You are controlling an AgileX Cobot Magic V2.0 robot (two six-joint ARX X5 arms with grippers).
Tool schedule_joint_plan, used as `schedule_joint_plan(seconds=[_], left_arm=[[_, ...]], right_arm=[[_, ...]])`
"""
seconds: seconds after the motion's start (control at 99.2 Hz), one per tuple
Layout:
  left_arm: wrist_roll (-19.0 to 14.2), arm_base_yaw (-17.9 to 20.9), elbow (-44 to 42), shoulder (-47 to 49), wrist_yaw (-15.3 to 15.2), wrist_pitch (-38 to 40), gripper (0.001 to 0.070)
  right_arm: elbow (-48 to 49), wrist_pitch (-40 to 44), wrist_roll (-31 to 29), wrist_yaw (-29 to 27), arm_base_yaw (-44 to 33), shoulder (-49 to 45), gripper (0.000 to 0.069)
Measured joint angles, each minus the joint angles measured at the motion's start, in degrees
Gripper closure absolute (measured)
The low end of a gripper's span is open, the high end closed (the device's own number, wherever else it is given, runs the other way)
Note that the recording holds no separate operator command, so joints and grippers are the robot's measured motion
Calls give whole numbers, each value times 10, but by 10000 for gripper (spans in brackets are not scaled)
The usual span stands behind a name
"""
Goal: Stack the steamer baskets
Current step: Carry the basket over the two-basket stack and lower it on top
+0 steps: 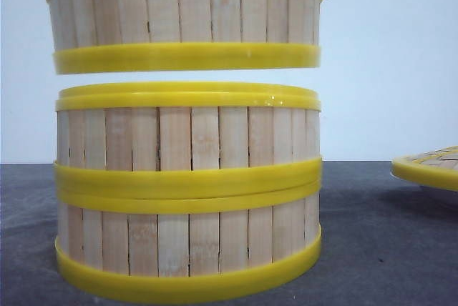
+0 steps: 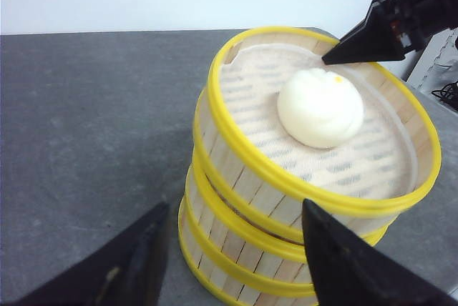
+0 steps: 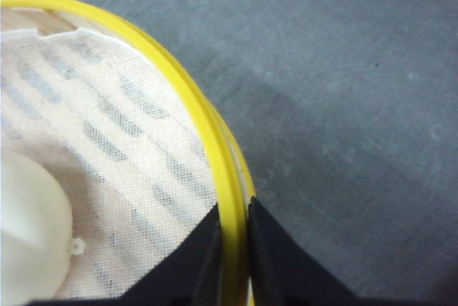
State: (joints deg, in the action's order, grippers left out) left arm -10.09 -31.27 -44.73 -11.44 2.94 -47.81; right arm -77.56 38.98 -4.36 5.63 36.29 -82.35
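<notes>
Overhead, the right pincer (image 3: 230,249) is pinching the rim of the top basket (image 1: 184,16), hovering over two stacked baskets (image 1: 187,191) at frame center; left pincer (image 2: 232,263) gaping; lid (image 1: 429,166) at right on the surface (image 1: 379,249).

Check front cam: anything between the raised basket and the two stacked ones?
Nothing. The front view shows only a thin bare gap, white wall behind, between the raised steamer basket, pinched at its rim by the right gripper, and the two-basket stack.

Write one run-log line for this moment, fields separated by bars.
right tool: shut on top steamer basket rim | basket: lifted, gap above two-basket stack | bun inside | left tool: open, empty
</notes>
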Motion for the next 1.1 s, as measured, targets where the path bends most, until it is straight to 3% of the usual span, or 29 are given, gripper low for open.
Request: schedule_joint_plan(seconds=[1.099], left_arm=[[15, 0, 0, 0, 0, -15, 363]], right_arm=[[0, 42, -4, -36, -14, -30, 664]])
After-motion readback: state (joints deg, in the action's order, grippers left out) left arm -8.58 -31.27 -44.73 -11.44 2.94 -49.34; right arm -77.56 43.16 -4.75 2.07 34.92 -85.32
